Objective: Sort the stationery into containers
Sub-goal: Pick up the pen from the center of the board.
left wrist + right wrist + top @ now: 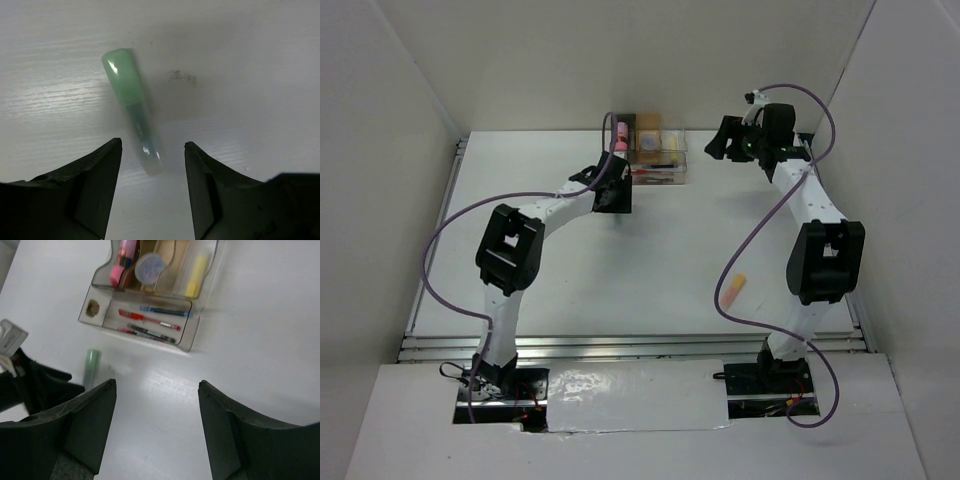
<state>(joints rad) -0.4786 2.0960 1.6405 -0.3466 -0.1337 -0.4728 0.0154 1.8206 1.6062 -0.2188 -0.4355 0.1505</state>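
White walls (380, 200) close the place on three sides, and the desk (670, 250) between them is white and matte. The left wrist view shows a faint grain on it.

At the far edge of the desk stands the cluster of boxes (653, 135), and the long clear tray (186, 342) is joined to its near side. In the boxes I can see the pink cylinder (121, 265), the purple pot (149, 268) and the yellow marker (196, 275), each one in a different compartment. In the tray lie the blue pen (165, 311), the red pen (147, 319) and the black pen (150, 333), almost parallel to each other.

The orange marker (733, 289) lies alone on the bare desk, well apart from the boxes and near the elbow of the right arm. The green marker (132, 107) lies flat on the desk near the left end of the tray.

The left arm reaches forward and bends to the right, with a purple cable (450, 230) hanging in a loop beside it. The left claw (152, 145) points down at the desk and is spread wide. The near end of the green marker lies between its two fingers and touches neither.

The right arm stretches toward the far right corner. The right claw (157, 385) hangs high above the desk, spread and holding nothing, and it faces the boxes and the tray.
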